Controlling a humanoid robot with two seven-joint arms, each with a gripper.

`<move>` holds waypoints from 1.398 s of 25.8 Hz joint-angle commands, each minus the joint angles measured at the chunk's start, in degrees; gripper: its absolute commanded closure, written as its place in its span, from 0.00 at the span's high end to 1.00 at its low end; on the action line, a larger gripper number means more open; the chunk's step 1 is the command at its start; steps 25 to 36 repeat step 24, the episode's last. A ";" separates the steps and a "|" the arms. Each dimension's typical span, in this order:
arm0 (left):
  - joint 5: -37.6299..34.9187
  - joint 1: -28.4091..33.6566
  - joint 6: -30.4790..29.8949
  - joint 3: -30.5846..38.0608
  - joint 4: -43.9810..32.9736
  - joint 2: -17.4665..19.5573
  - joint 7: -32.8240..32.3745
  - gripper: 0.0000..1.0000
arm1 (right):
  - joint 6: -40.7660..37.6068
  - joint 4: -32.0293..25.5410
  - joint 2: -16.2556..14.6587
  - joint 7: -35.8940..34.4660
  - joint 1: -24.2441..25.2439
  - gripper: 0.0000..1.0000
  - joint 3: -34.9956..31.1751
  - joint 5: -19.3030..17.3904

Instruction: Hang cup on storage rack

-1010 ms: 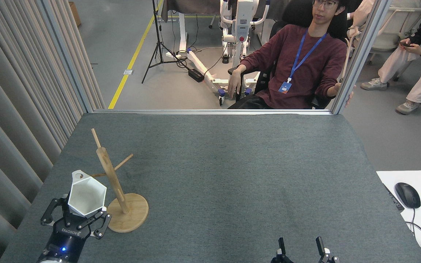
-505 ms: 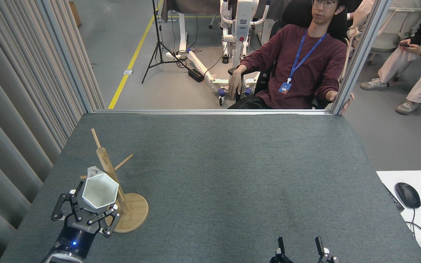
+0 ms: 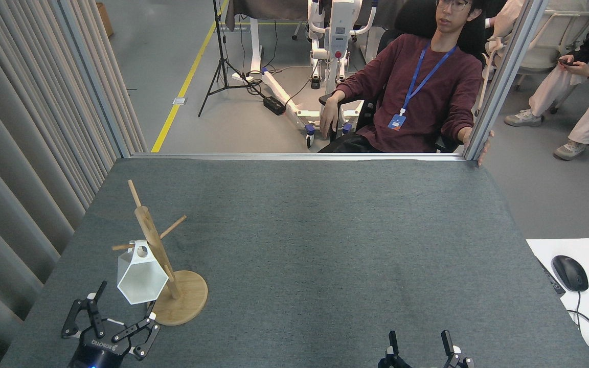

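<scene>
The cup (image 3: 141,276) is hanging by its handle tab on a peg of the storage rack (image 3: 164,266), near the surface's (image 3: 325,245) left edge. The left gripper (image 3: 110,327) is sitting spread and empty just below; the right gripper (image 3: 420,347) is resting spread at the near edge, the middle lying open.

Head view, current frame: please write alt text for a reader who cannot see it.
A white faceted cup hangs by its handle tab on a peg of a bamboo storage rack at the near left of a grey table. The left gripper sits open just below the cup, apart from it; the right gripper is open at the bottom edge. A seated person watches from beyond the table.
</scene>
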 commanded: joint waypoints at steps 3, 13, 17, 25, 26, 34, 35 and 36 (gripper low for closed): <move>9.76 7.29 -2.01 2.57 -2.96 1.84 -0.41 1.00 | -0.01 0.06 -0.46 0.01 0.14 0.98 -0.09 0.00; 34.29 22.23 -16.60 4.94 -21.86 1.57 -11.75 1.00 | -0.19 -0.73 -0.46 0.28 3.92 0.98 -0.53 0.09; 33.76 22.23 -13.26 3.10 -21.95 1.57 -13.51 1.00 | -0.01 -0.82 -0.90 0.36 4.01 0.98 -1.76 0.09; 29.80 22.67 -5.08 -5.60 -21.95 1.84 -13.60 1.00 | -0.19 -1.17 -1.17 0.28 3.92 0.98 -2.64 0.09; 29.80 22.67 -5.08 -5.60 -21.95 1.84 -13.60 1.00 | -0.19 -1.17 -1.17 0.28 3.92 0.98 -2.64 0.09; 29.80 22.67 -5.08 -5.60 -21.95 1.84 -13.60 1.00 | -0.19 -1.17 -1.17 0.28 3.92 0.98 -2.64 0.09; 29.80 22.67 -5.08 -5.60 -21.95 1.84 -13.60 1.00 | -0.19 -1.17 -1.17 0.28 3.92 0.98 -2.64 0.09; 29.80 22.67 -5.08 -5.60 -21.95 1.84 -13.60 1.00 | -0.19 -1.17 -1.17 0.28 3.92 0.98 -2.64 0.09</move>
